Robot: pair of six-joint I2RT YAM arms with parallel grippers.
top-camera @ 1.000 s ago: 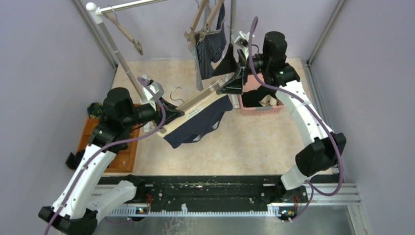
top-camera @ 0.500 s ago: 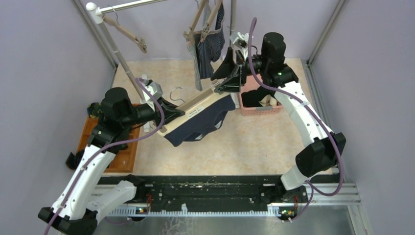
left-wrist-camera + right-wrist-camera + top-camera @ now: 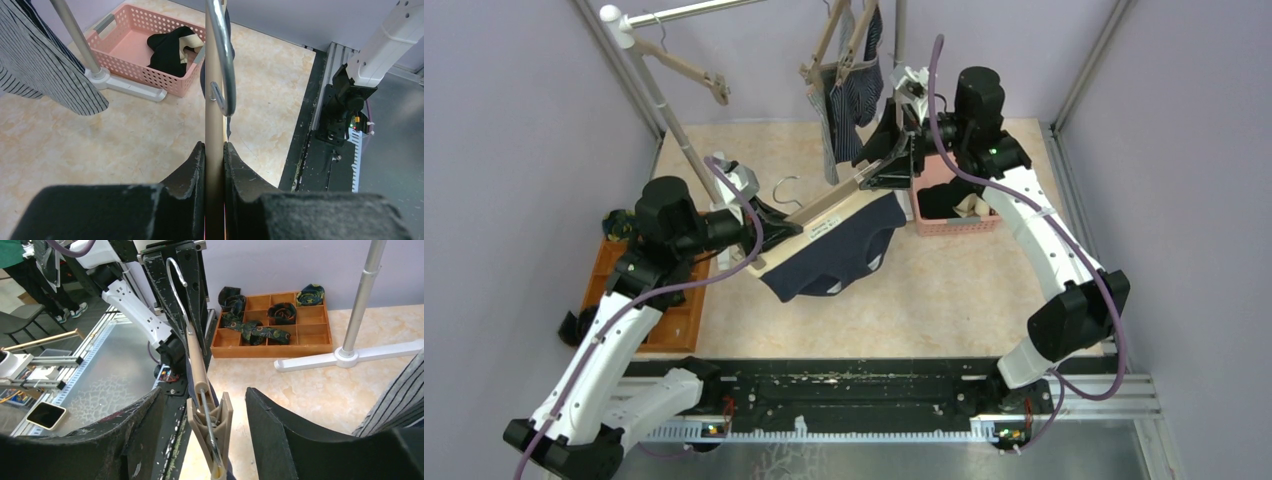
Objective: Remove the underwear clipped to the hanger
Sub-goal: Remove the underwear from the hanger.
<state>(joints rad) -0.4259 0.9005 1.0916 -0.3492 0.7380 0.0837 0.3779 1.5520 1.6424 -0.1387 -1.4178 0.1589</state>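
Navy underwear (image 3: pixel 834 255) is hung from a wooden hanger (image 3: pixel 829 207) gripped at one end.

The smooth wooden bar is clamped tight by the left gripper (image 3: pixel 214 165), with the chrome hook (image 3: pixel 223 55) curved just ahead of its fingers. The soft navy cloth is draped below the bar, between both grippers. The right gripper (image 3: pixel 205 402) is spread wide, and a beige plastic clip (image 3: pixel 210 427) is framed between its jaws. Beyond the left gripper, a perforated pink basket (image 3: pixel 145 67) is set on the beige marbled tabletop (image 3: pixel 125 145), enclosed by lilac walls (image 3: pixel 514 120).

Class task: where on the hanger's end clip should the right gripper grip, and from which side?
Squeeze the clip's two flat wings, coming end-on from the hanger's free end: the open right gripper straddles them, while the left gripper clamps the bar.
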